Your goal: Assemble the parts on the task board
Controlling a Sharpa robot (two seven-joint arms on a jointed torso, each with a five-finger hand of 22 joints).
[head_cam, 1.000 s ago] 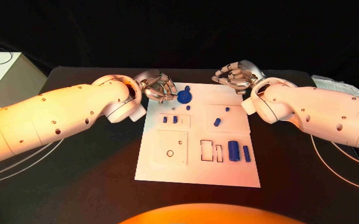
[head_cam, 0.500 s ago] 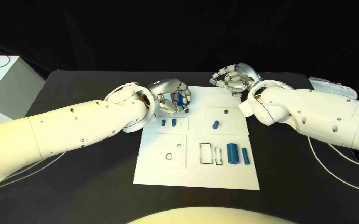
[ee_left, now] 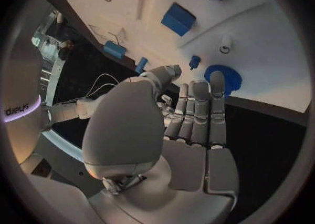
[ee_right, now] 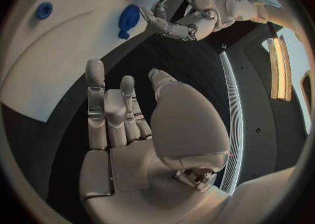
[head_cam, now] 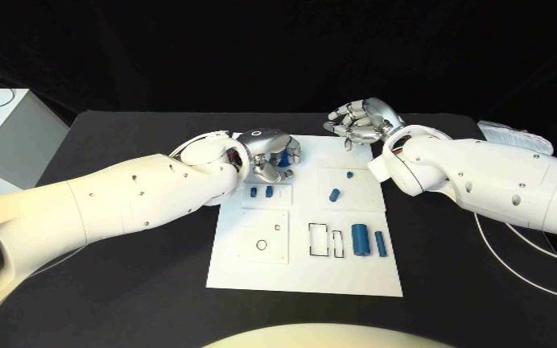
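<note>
The white task board (head_cam: 304, 271) lies mid-table. My left hand (head_cam: 270, 155) hangs over its far left corner, fingers pointing down at the blue round part (ee_left: 222, 80), which also shows from the right wrist (ee_right: 128, 19). The fingertips (ee_left: 216, 77) reach the disc's rim and hold nothing. A small blue peg (ee_left: 194, 62) stands beside it. My right hand (head_cam: 362, 122) hovers over the black table just past the board's far right corner, fingers apart and empty. Two short blue pieces (head_cam: 261, 192), a slanted one (head_cam: 334, 195) and a blue cylinder (head_cam: 362, 239) sit on the board.
A thin blue bar (head_cam: 380, 242) lies beside the cylinder, next to two rectangular slots (head_cam: 318, 238). A round hole (head_cam: 261, 244) marks the near left plate. A white box (head_cam: 14, 134) stands at the table's left edge, and cables (head_cam: 517, 134) lie at the right.
My left hand has moved right and inward over the board's far left corner and now covers the blue round part. The right hand has barely moved.
</note>
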